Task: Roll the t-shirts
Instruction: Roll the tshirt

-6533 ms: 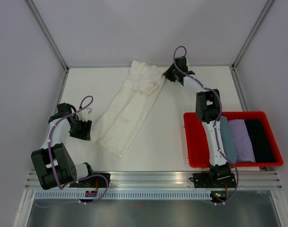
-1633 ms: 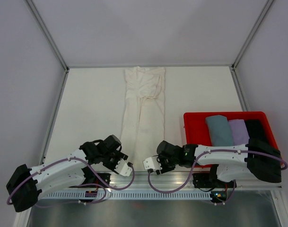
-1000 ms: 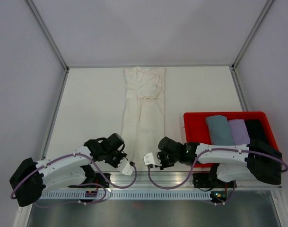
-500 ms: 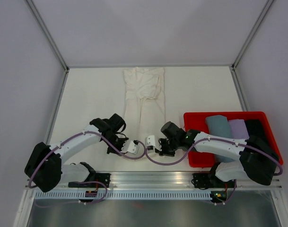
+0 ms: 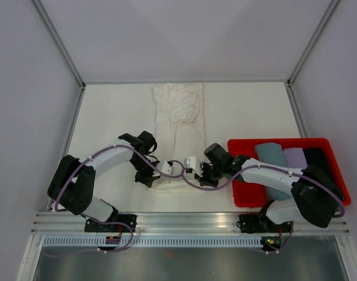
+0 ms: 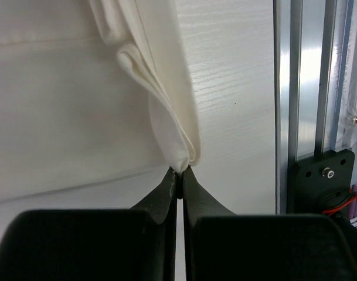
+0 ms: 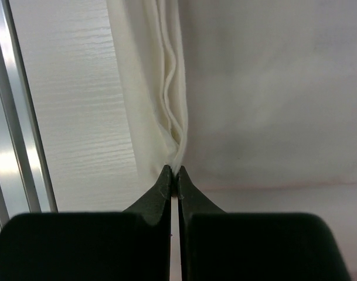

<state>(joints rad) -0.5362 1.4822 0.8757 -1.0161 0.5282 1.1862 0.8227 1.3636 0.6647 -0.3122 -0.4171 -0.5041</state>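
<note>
Left wrist view: the left pincer (image 6: 179, 172) reads as a near-black mass with no surface detail and soft edges close to the lens. The cream trousers ahead of its tips are almost blown out, and only thin grey shadows mark the folds. Glare streaks run down the rail (image 6: 295, 88) right of the tips.

Right wrist view: the right pincer (image 7: 173, 171) is likewise a dark silhouette. Cloth right of its tips is dull grey and shaded. The table (image 7: 67, 88) left of them is brighter, its grain crisp.

Top view: bright, even, diffuse overhead light. Soft shade lies just beside both pincers. Focus is sharp throughout, with a faint lilac cast behind them.
</note>
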